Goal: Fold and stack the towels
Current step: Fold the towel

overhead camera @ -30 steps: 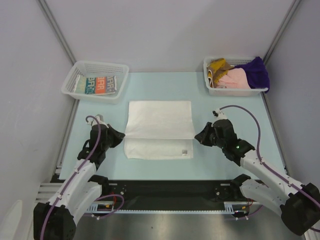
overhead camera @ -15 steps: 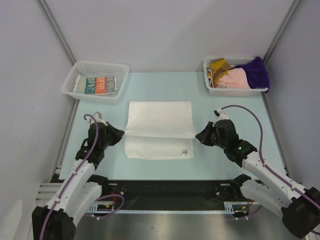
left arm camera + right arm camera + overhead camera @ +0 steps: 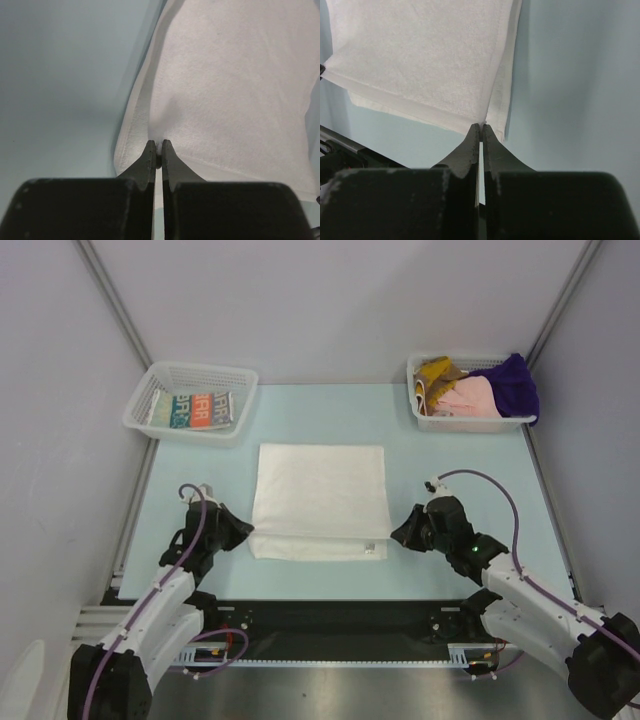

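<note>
While the left end effector (image 3: 243, 533) and the right end effector (image 3: 397, 535) each pinch 1 near corner of its upper layer, a plain white cloth towel (image 3: 320, 490) lies folded on the pale blue surface (image 3: 450, 460).
Both pairs of jaws are narrowed to a slit on that top layer, whose near edge stops just short of the bottom layer's, leaving a thin strip exposed. At the far left, a white plastic mesh basket (image 3: 186, 434) holds a folded orange-teal-white print towel (image 3: 200, 408). At the far right, a 2nd white mesh basket (image 3: 460, 423) holds a mustard towel (image 3: 436, 370), a pink towel (image 3: 470, 395) and a purple towel (image 3: 512, 383) spilling over its right rim.
</note>
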### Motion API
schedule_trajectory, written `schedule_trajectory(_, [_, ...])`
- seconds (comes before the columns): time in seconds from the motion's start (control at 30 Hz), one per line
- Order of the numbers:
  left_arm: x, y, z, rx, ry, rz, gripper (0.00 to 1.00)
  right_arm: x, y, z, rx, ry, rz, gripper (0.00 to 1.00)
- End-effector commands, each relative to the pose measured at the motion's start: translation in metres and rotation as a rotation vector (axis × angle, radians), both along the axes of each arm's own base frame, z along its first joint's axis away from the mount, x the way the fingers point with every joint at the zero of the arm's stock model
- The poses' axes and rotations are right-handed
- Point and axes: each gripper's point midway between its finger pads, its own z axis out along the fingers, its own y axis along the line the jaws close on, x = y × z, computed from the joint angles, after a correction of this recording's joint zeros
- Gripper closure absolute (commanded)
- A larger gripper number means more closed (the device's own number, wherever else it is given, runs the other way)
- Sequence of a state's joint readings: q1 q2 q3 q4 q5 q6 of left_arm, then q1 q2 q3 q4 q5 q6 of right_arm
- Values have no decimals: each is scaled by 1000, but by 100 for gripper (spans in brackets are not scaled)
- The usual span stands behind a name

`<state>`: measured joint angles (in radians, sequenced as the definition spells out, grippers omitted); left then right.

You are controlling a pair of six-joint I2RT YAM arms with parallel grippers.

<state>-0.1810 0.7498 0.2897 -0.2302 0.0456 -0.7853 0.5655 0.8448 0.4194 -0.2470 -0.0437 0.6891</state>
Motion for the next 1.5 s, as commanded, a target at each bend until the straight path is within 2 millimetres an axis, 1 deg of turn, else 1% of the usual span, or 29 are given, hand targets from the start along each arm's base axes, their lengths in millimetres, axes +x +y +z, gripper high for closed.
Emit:
schedule_trajectory(0.0, [5,19,-8,64,-13,79,97,-2,-18,-18,-65,22,-60,100])
schedule_trajectory(0.23, [-2,20,-21,73,20,70,96,-10,-19,-28,-64,47,-52,100])
schedule_trajectory(0.3, [-4,19,-25,72,26,68,96,-12,-19,-34,-68,58,-51,100])
schedule_trajectory(0.37, [-5,20,-30,71,39,70,96,-18,-14,-38,-57,75,-22,100])
schedule_trajectory(0.5, [-8,18,-39,58,60,72,95,-23,-6,-50,-61,98,6,100])
schedule_trajectory(0.67, [-7,16,-41,50,68,70,94,-27,0,-59,-79,121,26,100])
schedule_trajectory(0.8, [-5,16,-41,50,71,69,95,-29,2,-59,-86,120,39,100])
schedule_trajectory(0.87, [-3,15,-39,46,64,67,96,-26,4,-50,-77,98,44,100])
schedule_trajectory(0.93, [4,14,-29,51,53,61,98,-19,-1,-42,-115,78,21,100])
schedule_trajectory(0.97, [7,15,-25,56,49,64,99,-8,4,-24,-111,40,25,100])
schedule_trajectory(1.0, [16,13,-12,52,24,60,99,-7,1,-21,-128,43,26,100])
schedule_trajectory(1.03, [19,11,-7,51,22,54,100,0,0,-12,-123,29,14,100])
schedule_trajectory(1.07, [28,9,6,46,-3,51,100,8,1,1,-122,10,18,100])
schedule_trajectory(1.13, [33,9,13,55,1,42,100,18,1,16,-115,-14,16,100])
schedule_trajectory(1.17, [38,9,20,59,-9,41,100,22,-5,19,-123,-7,-2,100])
schedule_trajectory(1.2, [46,8,36,63,-41,39,100,31,-3,37,-109,-41,2,100])
schedule_trajectory(1.23, [48,8,42,63,-44,38,100,36,-5,43,-108,-54,-5,100])
schedule_trajectory(1.27, [55,7,57,61,-75,40,100,43,-11,48,-111,-60,-32,100])
schedule_trajectory(1.3, [58,6,64,56,-87,40,100,45,-9,53,-99,-57,-19,100])
schedule_trajectory(1.33, [60,5,70,52,-98,38,100,52,-8,68,-86,-86,-15,100])
schedule_trajectory(1.37, [66,4,83,47,-124,39,100,56,-13,72,-87,-87,-30,100])
schedule_trajectory(1.4, [69,3,90,45,-135,36,100,59,-13,78,-81,-93,-31,100])
schedule_trajectory(1.43, [72,3,95,42,-139,36,100,66,-13,94,-69,-126,-35,100])
schedule_trajectory(1.47, [77,2,107,40,-160,35,99,68,-15,100,-67,-129,-38,100])
